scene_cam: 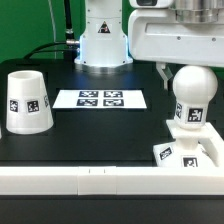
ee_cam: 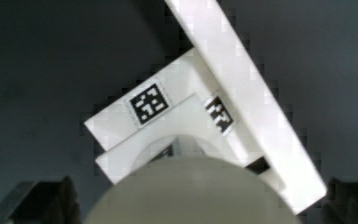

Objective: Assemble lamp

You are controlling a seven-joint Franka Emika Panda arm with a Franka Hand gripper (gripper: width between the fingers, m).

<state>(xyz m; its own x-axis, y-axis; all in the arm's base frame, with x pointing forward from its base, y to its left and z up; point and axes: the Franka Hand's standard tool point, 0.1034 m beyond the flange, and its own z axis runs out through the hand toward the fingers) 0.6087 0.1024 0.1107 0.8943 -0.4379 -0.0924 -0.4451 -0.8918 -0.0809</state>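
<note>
The round bulb (scene_cam: 191, 90) stands upright on its stem (scene_cam: 188, 122) on the flat square base (scene_cam: 203, 152) at the exterior view's right, against the front rail. My gripper (scene_cam: 188, 73) hangs just above the bulb with its jaws spread to either side of the bulb's top, and one finger (scene_cam: 161, 70) shows apart from it. In the wrist view the bulb (ee_cam: 194, 185) fills the space between the dark fingers (ee_cam: 44, 200), with the tagged base (ee_cam: 158, 105) beyond. The tapered shade (scene_cam: 27, 101) stands alone at the left.
The marker board (scene_cam: 100, 98) lies flat in the middle of the black table. A white rail (scene_cam: 90, 182) runs along the front edge and also shows in the wrist view (ee_cam: 247, 80). The robot's white pedestal (scene_cam: 103, 45) stands at the back.
</note>
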